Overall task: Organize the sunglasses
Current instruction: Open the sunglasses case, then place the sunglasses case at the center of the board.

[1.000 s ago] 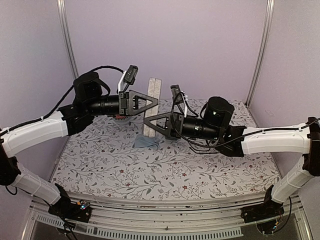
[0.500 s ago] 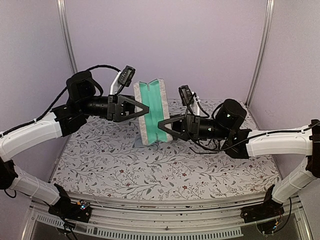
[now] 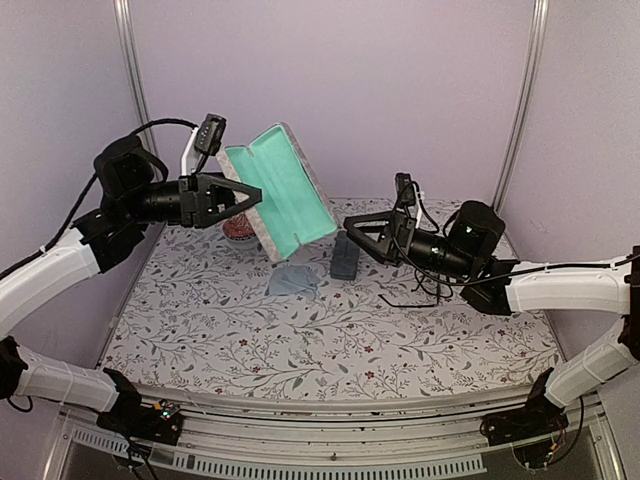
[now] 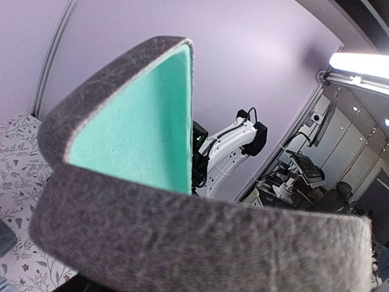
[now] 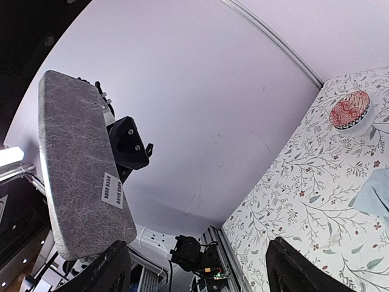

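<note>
My left gripper (image 3: 248,197) is shut on the edge of a grey felt case (image 3: 285,192) and holds it in the air, wide open, showing its teal lining. In the left wrist view the case (image 4: 182,231) fills the frame and hides my fingers. My right gripper (image 3: 362,226) is open and empty, off to the right of the case. In the right wrist view (image 5: 197,258) it faces the case's grey outside (image 5: 79,164). Thin black wire shapes (image 3: 405,297) lie on the table under the right arm; I cannot tell whether they are sunglasses.
A dark blue-grey case (image 3: 345,257) lies on the floral table (image 3: 300,340), with a light blue cloth (image 3: 293,282) to its left. A small red patterned bowl (image 3: 238,230) stands at the back left, and it also shows in the right wrist view (image 5: 349,111).
The case has swung fully open. My right gripper has let go of it and drawn back to the right. My left arm has pulled back left and up with the case.
</note>
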Action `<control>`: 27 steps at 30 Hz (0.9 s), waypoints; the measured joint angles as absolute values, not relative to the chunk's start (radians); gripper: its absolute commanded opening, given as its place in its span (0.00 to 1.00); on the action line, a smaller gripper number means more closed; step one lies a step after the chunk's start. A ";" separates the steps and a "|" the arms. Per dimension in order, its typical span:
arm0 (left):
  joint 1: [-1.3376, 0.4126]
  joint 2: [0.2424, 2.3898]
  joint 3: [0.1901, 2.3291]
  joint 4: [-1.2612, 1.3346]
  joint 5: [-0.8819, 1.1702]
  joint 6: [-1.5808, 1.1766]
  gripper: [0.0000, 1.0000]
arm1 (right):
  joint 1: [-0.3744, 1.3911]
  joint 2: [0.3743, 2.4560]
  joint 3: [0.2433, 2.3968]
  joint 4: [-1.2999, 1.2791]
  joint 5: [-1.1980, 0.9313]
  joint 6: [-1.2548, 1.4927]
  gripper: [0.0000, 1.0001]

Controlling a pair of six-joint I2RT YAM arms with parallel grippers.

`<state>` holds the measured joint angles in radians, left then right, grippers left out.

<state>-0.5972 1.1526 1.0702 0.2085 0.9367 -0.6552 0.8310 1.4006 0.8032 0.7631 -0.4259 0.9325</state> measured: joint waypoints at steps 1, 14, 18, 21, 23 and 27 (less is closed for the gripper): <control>-0.597 1.153 1.070 0.204 0.934 -0.653 0.46 | 0.831 1.401 0.803 0.754 -0.422 0.931 0.80; -0.597 1.331 1.071 -0.134 0.773 -0.490 0.45 | 0.833 1.331 0.828 0.387 -0.157 0.799 0.83; -0.600 1.480 1.073 -0.249 0.741 -0.451 0.44 | 0.833 1.394 0.860 0.254 -0.089 0.807 0.82; -0.606 1.595 1.082 -0.305 0.736 -0.432 0.43 | 0.833 1.445 0.867 0.184 -0.063 0.826 0.81; -0.614 1.679 1.109 -0.339 0.744 -0.418 0.42 | 0.833 1.480 0.873 0.136 -0.049 0.840 0.81; -0.641 1.871 1.247 -0.392 0.781 -0.395 0.42 | 0.833 1.545 0.887 0.074 -0.038 0.856 0.75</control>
